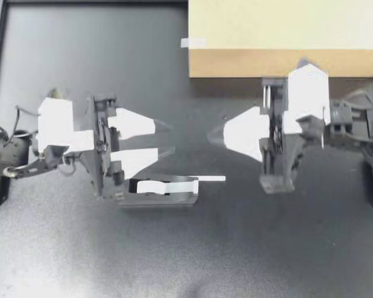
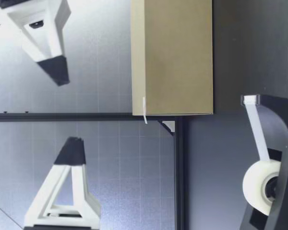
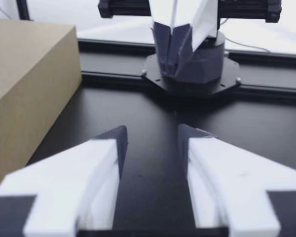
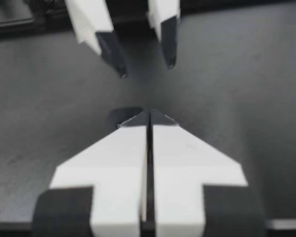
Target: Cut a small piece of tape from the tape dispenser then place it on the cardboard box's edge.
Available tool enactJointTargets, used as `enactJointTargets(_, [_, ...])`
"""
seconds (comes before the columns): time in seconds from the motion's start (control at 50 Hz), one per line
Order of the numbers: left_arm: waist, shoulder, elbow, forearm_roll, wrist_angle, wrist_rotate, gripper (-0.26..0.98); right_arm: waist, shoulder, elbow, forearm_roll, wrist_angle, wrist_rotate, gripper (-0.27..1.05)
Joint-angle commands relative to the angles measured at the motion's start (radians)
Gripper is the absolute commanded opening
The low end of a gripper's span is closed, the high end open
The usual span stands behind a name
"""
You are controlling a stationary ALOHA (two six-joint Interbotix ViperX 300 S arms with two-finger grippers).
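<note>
left jaws apart, empty | right jaws closed, empty | tape dispenser (image 1: pixel 168 200) on tabletop (image 1: pixel 112 261) holds tape roll (image 1: pixel 152 186) | tape piece (image 1: pixel 193 42) on cardboard box (image 1: pixel 286 31) edge

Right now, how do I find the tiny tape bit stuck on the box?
Start at the big tan cardboard box on the black table. On its top edge toward my left arm sits a short white tape piece, poking slightly past the edge. The other white strips are on and beside the black tape dispenser.
</note>
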Motion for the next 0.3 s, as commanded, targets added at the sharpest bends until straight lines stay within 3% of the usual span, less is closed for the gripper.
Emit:
enactJointTargets(0.0, [-0.005,-0.025,-0.003,0.006,-0.006,0.002,0.28,0.020,-0.021,0.002,0.002,-0.018,0.000,-0.11])
enactJointTargets(0.28, [-0.005,-0.040,0.011,0.006,-0.006,0.003,0.28,0.020,-0.046,0.026,0.003,-0.060,-0.002,-0.11])
